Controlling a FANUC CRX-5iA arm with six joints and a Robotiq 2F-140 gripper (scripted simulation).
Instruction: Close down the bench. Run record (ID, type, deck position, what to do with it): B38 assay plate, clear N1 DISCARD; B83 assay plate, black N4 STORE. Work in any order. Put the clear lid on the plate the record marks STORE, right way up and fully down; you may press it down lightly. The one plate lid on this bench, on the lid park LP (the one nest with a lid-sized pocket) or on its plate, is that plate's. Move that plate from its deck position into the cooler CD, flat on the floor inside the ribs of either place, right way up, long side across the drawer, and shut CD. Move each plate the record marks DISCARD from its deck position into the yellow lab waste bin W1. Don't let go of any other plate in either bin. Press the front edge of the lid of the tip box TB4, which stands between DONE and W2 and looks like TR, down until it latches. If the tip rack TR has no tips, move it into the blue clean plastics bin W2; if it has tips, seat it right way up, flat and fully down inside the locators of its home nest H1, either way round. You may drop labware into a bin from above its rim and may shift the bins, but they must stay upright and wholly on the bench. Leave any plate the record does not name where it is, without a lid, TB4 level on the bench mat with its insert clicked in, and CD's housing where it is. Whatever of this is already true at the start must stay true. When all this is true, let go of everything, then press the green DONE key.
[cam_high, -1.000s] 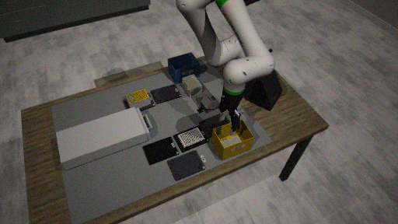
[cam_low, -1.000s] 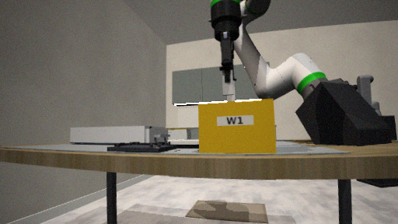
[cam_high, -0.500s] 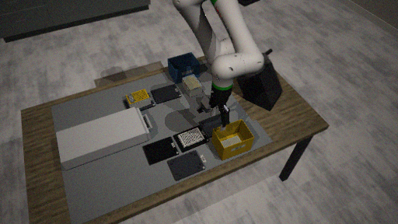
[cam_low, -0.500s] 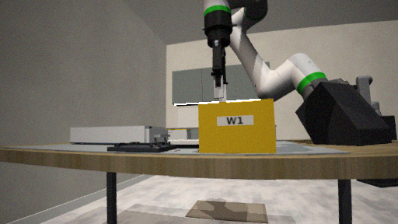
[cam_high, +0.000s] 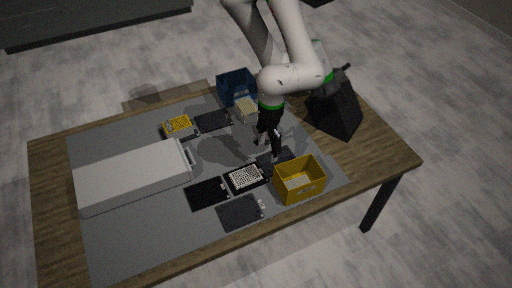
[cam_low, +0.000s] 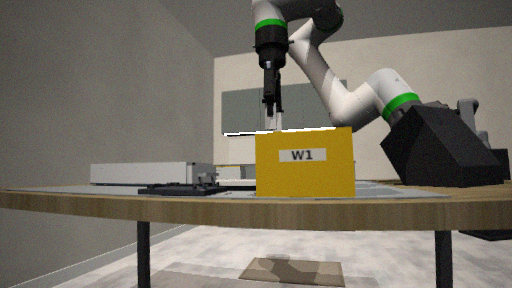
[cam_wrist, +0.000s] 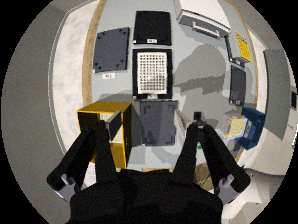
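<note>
My gripper (cam_high: 267, 143) (cam_low: 273, 111) (cam_wrist: 147, 117) is open and empty. It hangs above an empty dark nest (cam_high: 283, 155) (cam_wrist: 157, 117), just behind the yellow bin W1 (cam_high: 305, 192) (cam_low: 305, 170) (cam_wrist: 87, 120). A pale clear plate (cam_high: 298, 182) lies inside that bin. The black assay plate (cam_high: 245, 177) (cam_wrist: 150, 72) with a pale grid top sits in its nest left of the bin; I cannot tell whether a lid is on it. The white cooler CD (cam_high: 131, 172) (cam_low: 140, 173) (cam_wrist: 198, 4) stands at the left, its drawer shut. The tip rack TR (cam_high: 177, 124) (cam_wrist: 241, 46) shows a yellow top.
The blue bin W2 (cam_high: 235, 86) (cam_wrist: 253, 127) stands at the back, with the beige tip box TB4 (cam_high: 246, 108) in front of it. A black nest (cam_high: 206, 193) and a dark grey nest (cam_high: 239, 212) lie near the front edge. The arm's black base (cam_high: 334, 111) is at the right.
</note>
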